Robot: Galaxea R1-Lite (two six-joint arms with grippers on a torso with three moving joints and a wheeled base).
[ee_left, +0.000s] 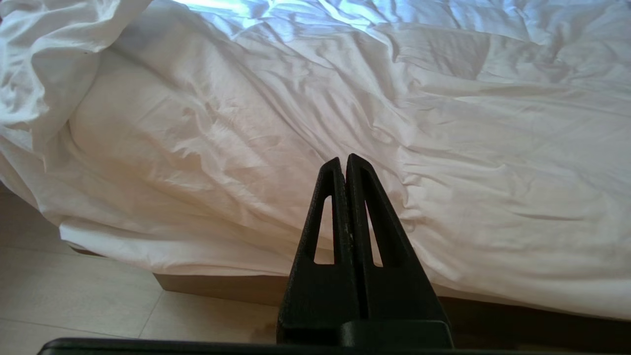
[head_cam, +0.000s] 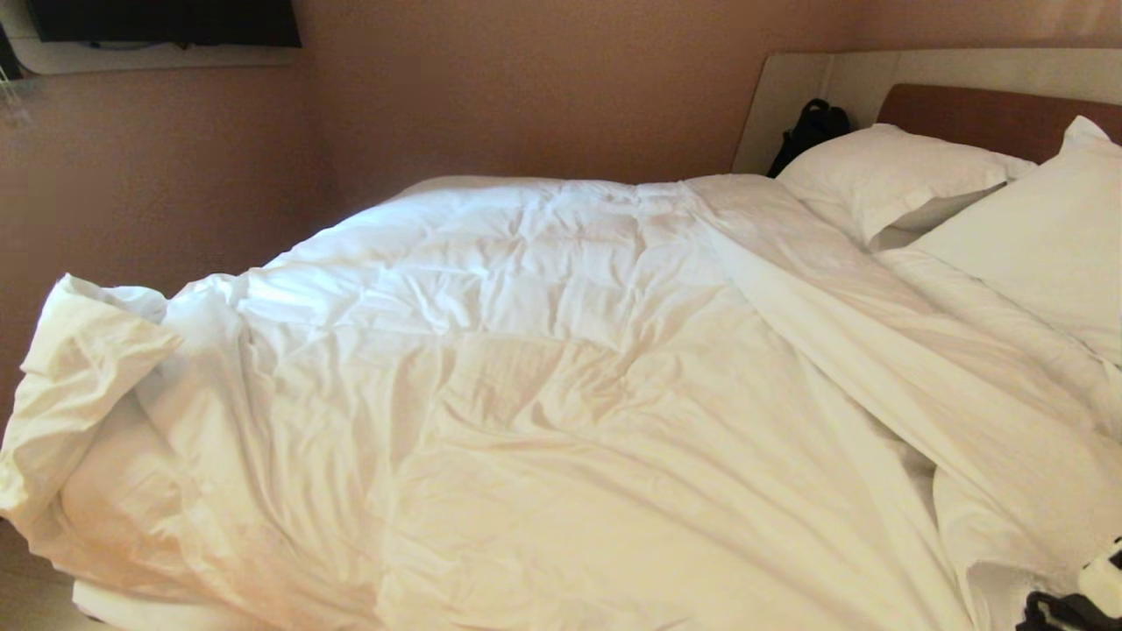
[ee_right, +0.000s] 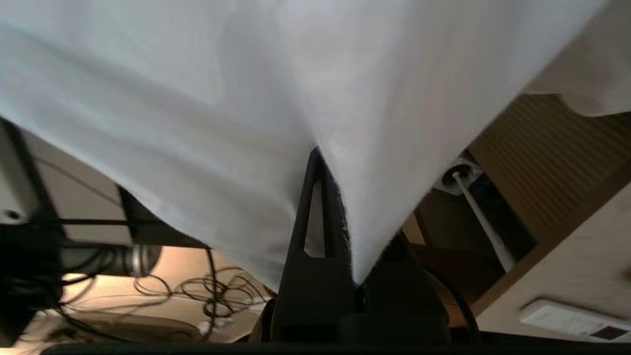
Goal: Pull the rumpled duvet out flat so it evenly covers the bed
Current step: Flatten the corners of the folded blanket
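Duvet (head_cam: 526,377): rumpled across bed (ee_left: 222,286), bunched at 9 o'clock; right gripper (ee_right: 340,197) clamped on its edge; left gripper (ee_left: 345,165) closed, empty

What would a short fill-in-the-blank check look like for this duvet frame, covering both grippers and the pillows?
1. The right gripper is shut on a fold of the white ____.
2. The left gripper is shut and holds ____.
3. At the headboard end of the bed lie ____ white pillows.
4. In the head view, the duvet corner at the far left is folded ____ on itself.

Missing words: duvet; nothing; two; back
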